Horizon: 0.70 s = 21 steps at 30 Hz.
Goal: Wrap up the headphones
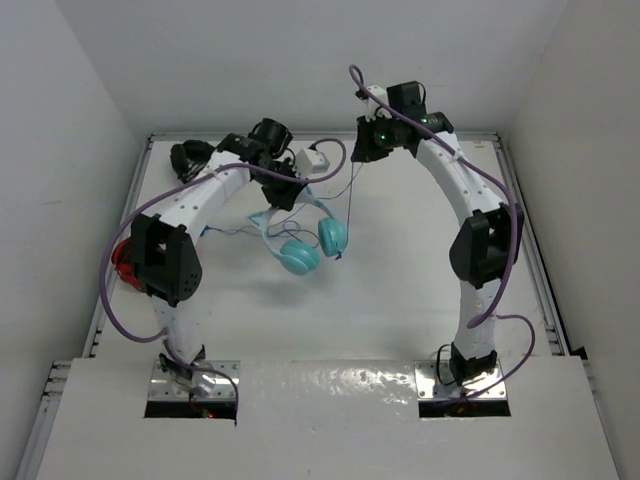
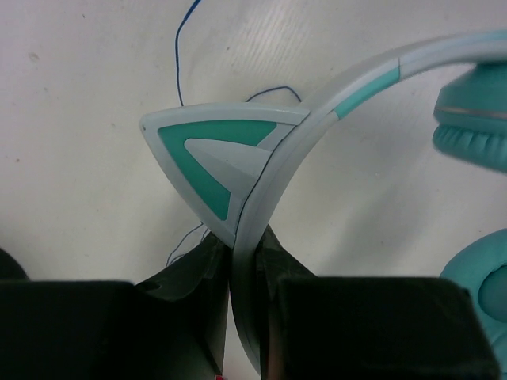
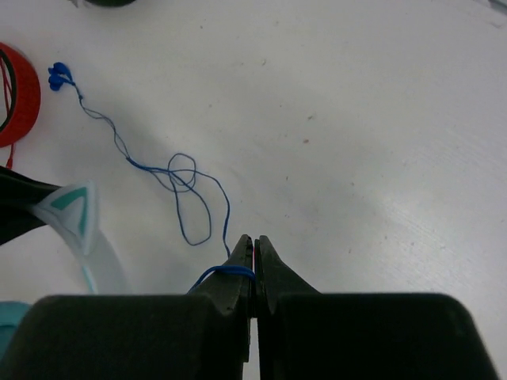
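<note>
While my left gripper (image 2: 242, 257) is clamped on the pale headband (image 2: 317, 107) right under a cat ear (image 2: 210, 154), my right gripper (image 3: 253, 255) has its tips pressed together on the thin blue cable (image 3: 186, 186). The headphones (image 1: 305, 248) are over the middle of the table (image 1: 400, 300), earcups toward the arm bases. The slack cable loops off to the blue plug (image 3: 57, 77).

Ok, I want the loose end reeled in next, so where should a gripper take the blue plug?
Probably the plug itself, from straight above. It lies flat on the table, clear of the headphones, and is thicker than the thin cable trailing from it, whose loops look tangled.
</note>
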Available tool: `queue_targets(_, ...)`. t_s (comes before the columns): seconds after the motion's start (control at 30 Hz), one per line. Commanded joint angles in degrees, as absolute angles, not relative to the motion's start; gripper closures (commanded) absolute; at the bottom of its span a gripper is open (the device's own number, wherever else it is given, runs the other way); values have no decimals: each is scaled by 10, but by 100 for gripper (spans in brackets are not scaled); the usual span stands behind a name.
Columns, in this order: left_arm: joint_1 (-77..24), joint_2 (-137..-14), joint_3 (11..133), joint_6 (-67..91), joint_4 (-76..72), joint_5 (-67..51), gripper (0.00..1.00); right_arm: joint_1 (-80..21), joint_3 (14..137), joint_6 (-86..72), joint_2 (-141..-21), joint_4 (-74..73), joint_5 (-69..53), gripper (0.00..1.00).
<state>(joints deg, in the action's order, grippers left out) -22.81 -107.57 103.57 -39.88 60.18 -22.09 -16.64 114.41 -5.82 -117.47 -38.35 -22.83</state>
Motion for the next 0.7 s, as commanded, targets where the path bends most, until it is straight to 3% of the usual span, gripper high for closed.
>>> queue_targets(0.0,-262,-1062,1017,-364,559,-158,100,-178,1174,-84,-1138,-431,-207,100)
queue_targets(0.23,-275,-1062,1012,-328,501,-142,100,-194,1198,-46,-1156,-550,-78,100)
queue_targets(0.33,-252,-1050,1012,-299,488,-142,100,-185,1130,-51,-1124,-537,-47,100)
queue_targets(0.57,-144,-1051,1027,-111,434,-188,100,-184,1003,-13,-1023,-497,-38,100)
queue_targets(0.67,-141,-1053,1023,-96,425,-149,100,-190,969,29,-975,-505,-98,100)
